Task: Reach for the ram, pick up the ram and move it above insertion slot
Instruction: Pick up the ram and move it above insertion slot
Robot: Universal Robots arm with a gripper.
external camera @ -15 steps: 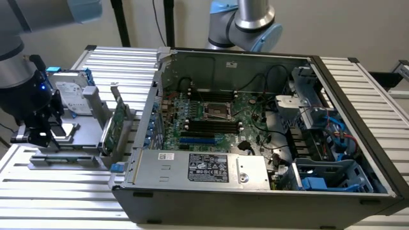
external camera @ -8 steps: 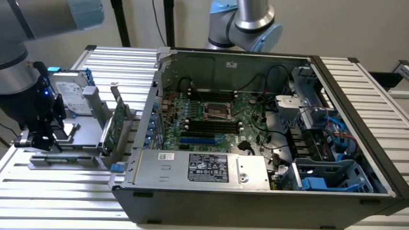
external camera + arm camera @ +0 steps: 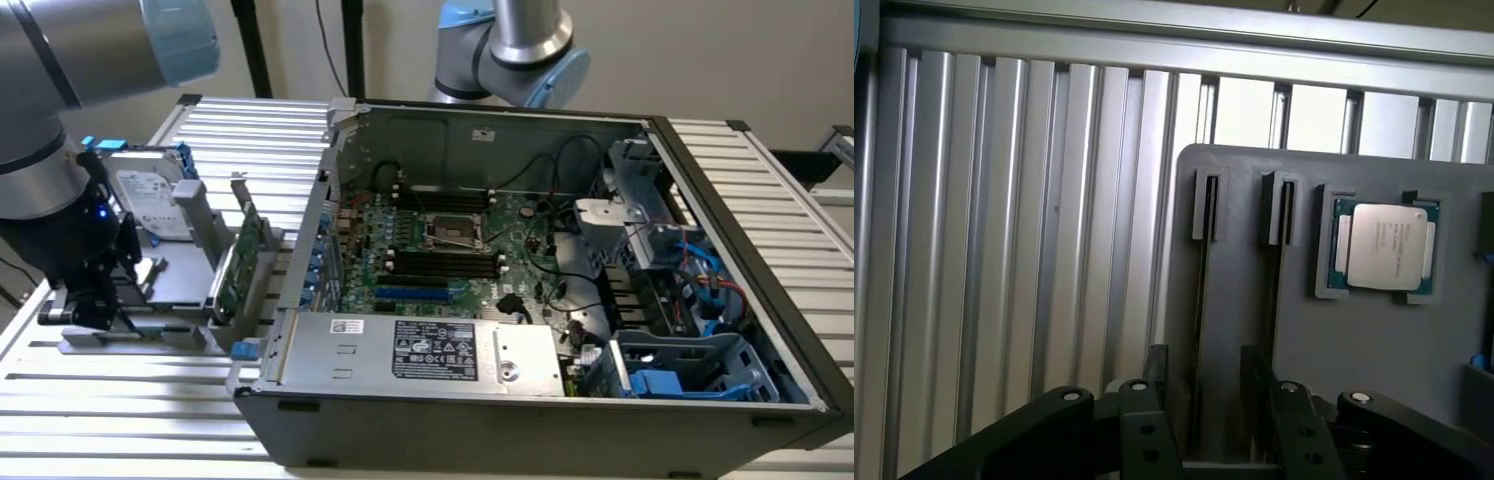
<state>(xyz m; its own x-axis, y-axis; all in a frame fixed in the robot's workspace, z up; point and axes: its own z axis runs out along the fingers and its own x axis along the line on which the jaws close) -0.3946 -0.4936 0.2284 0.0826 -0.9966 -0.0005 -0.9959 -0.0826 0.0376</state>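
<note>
black linkage of the gripper sits closest to the lens, its jaws spread wide with nothing pinched between them. they stand one on each side of a narrow slot in a grey holder. in that slot the ram stands on edge, seen from above as a thin dark strip running away from the jaws. i cannot tell whether either jaw touches it yet. a neighbouring slot runs parallel just beside it, and what it holds is hard to make out. further along the holder a processor lies flat in its own pocket.

the holder rests on a ribbed metal counter. in the exterior view a hard drive and an expansion card stand upright at the holder, between the arm and the open computer case, whose memory slots lie well apart from the ram.

the ram should be light, stiff and thin, but brittle at its chips and contacts. the best hold looks like a squeeze on the two flat faces, near the middle of the length and high on the exposed edge, so it lifts straight without binding.
</note>
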